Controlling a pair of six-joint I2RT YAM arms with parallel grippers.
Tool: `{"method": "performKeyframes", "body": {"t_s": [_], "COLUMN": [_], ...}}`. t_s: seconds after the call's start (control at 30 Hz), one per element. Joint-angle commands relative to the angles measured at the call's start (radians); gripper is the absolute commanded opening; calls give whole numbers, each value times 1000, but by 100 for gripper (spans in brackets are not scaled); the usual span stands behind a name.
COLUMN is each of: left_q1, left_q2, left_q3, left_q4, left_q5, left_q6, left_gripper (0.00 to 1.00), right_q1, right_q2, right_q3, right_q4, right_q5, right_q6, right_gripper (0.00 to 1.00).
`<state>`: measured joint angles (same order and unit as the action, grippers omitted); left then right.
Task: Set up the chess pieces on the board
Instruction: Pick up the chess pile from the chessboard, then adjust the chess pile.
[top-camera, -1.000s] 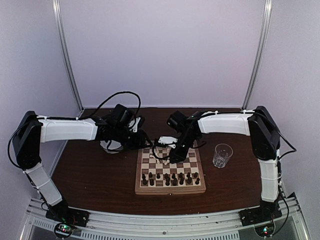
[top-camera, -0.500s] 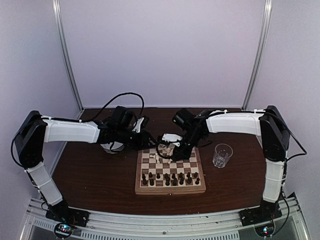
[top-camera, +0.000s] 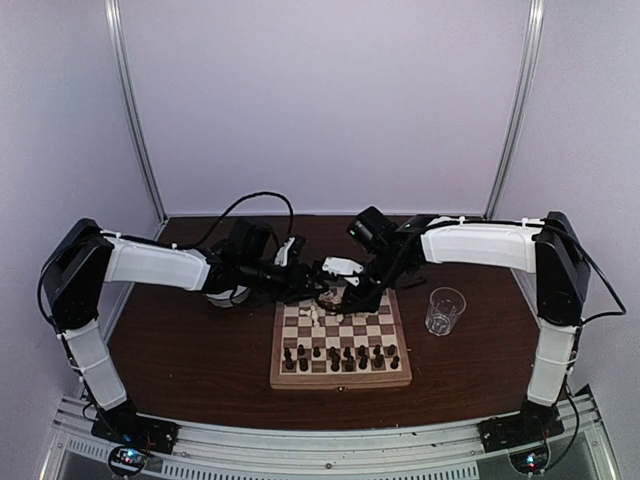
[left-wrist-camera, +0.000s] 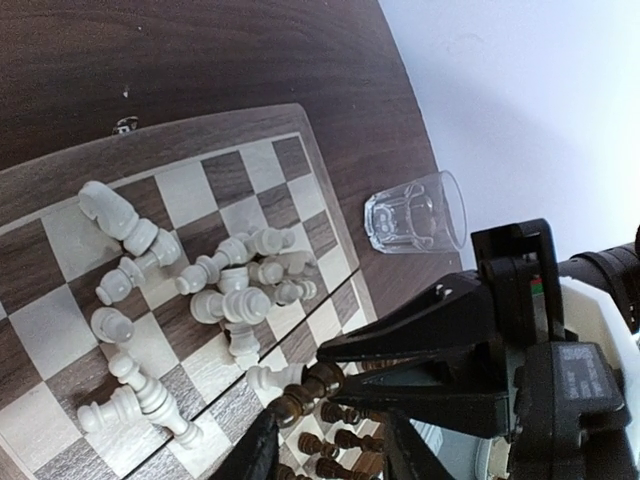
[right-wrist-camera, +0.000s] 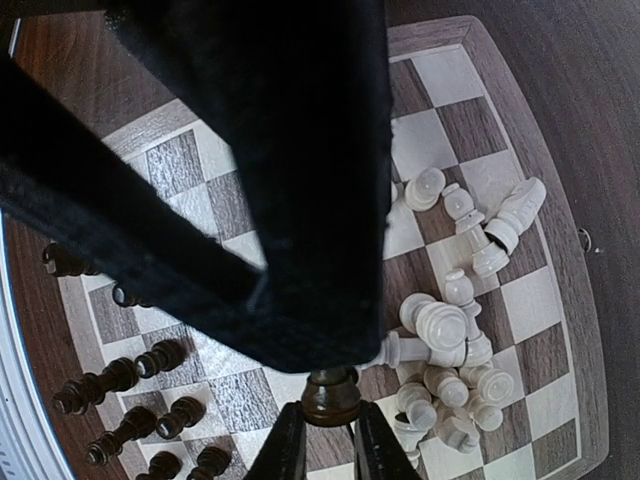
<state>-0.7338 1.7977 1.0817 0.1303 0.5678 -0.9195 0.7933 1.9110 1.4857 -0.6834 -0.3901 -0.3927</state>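
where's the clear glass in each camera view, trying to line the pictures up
top external: the glass stands on the table, right of the board.
left wrist: the glass is right of centre, past the board's edge.
right wrist: not in view.
shared landmark: the heap of toppled white pieces on the board.

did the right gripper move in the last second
Yes. The right gripper, shut on a dark piece, drew back toward the far edge of the board.
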Motion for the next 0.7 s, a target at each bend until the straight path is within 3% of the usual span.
{"method": "performKeyframes", "body": {"t_s": [0.0,0.47,0.67], "left_q1": [5,4,4], "left_q2": [22,59,75], "left_q3": [-8,-6,-16], "left_q4": [65,78,149], "left_q5": [34,53,90], "left_q6": [-37,-78,-120], "left_gripper": [36,36,28], "right_q1": [-11,-19,-19], "right_q2": [-38,-61,-60], "right_q3": [-13,-12,-12], "right_q4": [25,31,32], "right_q5": [-18,-34,-38], "right_q6": [16,26,28], "right_gripper": [15,15,15]}}
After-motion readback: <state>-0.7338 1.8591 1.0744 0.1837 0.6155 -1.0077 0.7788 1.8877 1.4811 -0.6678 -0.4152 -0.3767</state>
